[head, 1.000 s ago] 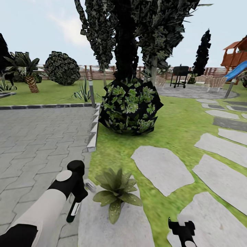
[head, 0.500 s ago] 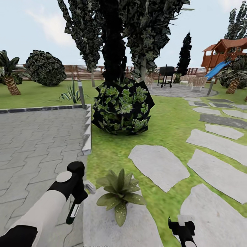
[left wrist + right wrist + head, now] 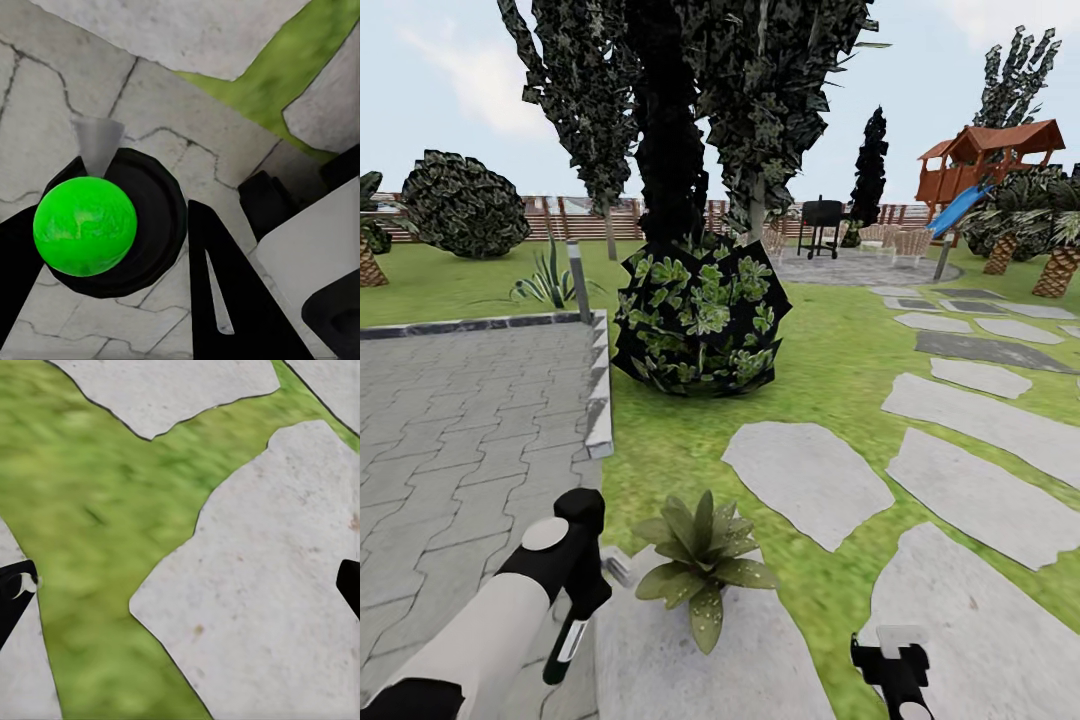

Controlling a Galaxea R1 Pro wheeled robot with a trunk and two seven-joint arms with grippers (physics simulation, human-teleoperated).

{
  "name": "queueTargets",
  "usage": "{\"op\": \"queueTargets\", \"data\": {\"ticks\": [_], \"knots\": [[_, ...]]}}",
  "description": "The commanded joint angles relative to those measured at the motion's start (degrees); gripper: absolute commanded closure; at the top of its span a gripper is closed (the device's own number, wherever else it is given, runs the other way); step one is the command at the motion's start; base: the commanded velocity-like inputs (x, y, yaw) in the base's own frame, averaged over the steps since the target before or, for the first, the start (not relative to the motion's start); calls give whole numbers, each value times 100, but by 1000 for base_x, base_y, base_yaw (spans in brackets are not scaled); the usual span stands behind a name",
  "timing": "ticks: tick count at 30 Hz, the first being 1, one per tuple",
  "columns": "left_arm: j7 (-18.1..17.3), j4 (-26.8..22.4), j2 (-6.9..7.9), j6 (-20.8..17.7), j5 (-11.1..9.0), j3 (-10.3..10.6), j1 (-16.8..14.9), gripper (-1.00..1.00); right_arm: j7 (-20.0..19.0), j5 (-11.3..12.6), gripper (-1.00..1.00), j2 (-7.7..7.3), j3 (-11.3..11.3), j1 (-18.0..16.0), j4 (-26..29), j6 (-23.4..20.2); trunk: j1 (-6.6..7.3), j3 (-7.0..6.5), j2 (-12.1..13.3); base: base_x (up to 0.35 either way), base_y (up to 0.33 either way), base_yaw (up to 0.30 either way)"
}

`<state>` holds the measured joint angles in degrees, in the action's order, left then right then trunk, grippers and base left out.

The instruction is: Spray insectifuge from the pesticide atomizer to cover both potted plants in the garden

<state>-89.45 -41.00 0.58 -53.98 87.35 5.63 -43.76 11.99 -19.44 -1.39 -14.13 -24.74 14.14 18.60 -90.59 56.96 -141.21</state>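
One potted plant (image 3: pixel 700 570), a low rosette of pointed green leaves, stands on a grey stepping stone (image 3: pixel 690 665) in the garden; its pot is hidden under the leaves. My left gripper (image 3: pixel 572 628) hangs pointing down just left of it, with a small grey nub (image 3: pixel 618 568) sticking out toward the leaves. In the left wrist view the fingers (image 3: pixel 217 300) close around a dark round body with a green ball and a grey cone, which I take for the pesticide atomizer (image 3: pixel 150 217) seen end-on. My right gripper (image 3: pixel 888 652) (image 3: pixel 180 589) is open over stone and grass.
A big dark-leaved bush (image 3: pixel 700 325) under tall trees stands ahead on the lawn. Grey paving (image 3: pixel 460 420) with a kerb (image 3: pixel 598 400) lies left, more stepping stones (image 3: pixel 805 480) right. A lamp post (image 3: pixel 575 275), slat fence (image 3: pixel 560 222), grill (image 3: pixel 822 218) and play tower (image 3: pixel 980 160) are far back.
The head camera has turned right, so the whole scene slid left. Both arms keep their pose; the left gripper sits slightly lower in the picture beside the plant.
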Motion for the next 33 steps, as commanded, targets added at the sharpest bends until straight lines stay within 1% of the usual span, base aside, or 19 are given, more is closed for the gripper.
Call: {"op": "queueTargets", "data": {"ticks": [1, 3, 5, 6, 8, 9, 10, 12, 15, 18, 26, 28, 33], "knots": [[-55, 2, 29, -51, 42, 27, 31, 100, 14, -60, -100, -13, -38, -5, -8, 21, 1, 5, -2, 0, 0, 0], [15, -14, 59, -40, 39, 30, 153, 100, 14, -58, -100, -35, -38, -5, -6, 21, 1, 5, -2, 0, 0, 0], [426, -6, 70, -36, -8, -2, 221, 100, 9, -53, -100, -43, -38, -5, -7, 21, 1, 4, -2, 0, 0, -38], [557, -1, 61, -35, -26, -14, 231, 100, 8, -53, -100, -44, -38, -5, -7, 21, 1, 2, -2, 0, 0, -130], [728, 9, 24, -34, -116, -30, 256, 100, 6, -52, -100, -45, -38, -5, -8, 21, 1, -4, -2, 0, 0, -216], [764, 10, 13, -34, -233, -33, 265, 100, 5, -52, -100, -45, -38, -5, -7, 21, 1, -8, -2, 0, 0, -259], [779, 12, 13, -30, -337, -34, 268, 100, 5, -52, -100, -45, -38, -5, -7, 21, 1, -12, -2, 0, 0, -267], [791, 8, 14, -31, -472, -35, 270, 100, 5, -52, -100, -45, -38, -5, -8, 21, 1, -19, -2, 0, 0, -272], [790, 5, 39, -26, -570, -41, 271, 100, 5, -52, -100, -45, -38, -5, -8, 21, 1, -29, -2, 0, 0, -276], [789, 4, 45, -25, -585, -37, 271, 100, 5, -52, -100, -45, -38, -5, -8, 21, 1, -31, -2, -87, 39, -219], [832, 12, 38, -38, -588, -36, 273, 100, 5, -52, -100, -45, -38, -5, -8, 21, 1, -31, -2, -201, 246, -15], [832, 13, 32, -50, -588, -36, 278, 100, 5, -52, -100, -45, -38, -5, -8, 21, 1, -31, -2, -37, 325, -98], [832, 13, 21, -68, -588, -39, 280, 100, 5, -52, -100, -45, -38, -5, -8, 21, 1, -31, -2, 86, 322, -242]]}}
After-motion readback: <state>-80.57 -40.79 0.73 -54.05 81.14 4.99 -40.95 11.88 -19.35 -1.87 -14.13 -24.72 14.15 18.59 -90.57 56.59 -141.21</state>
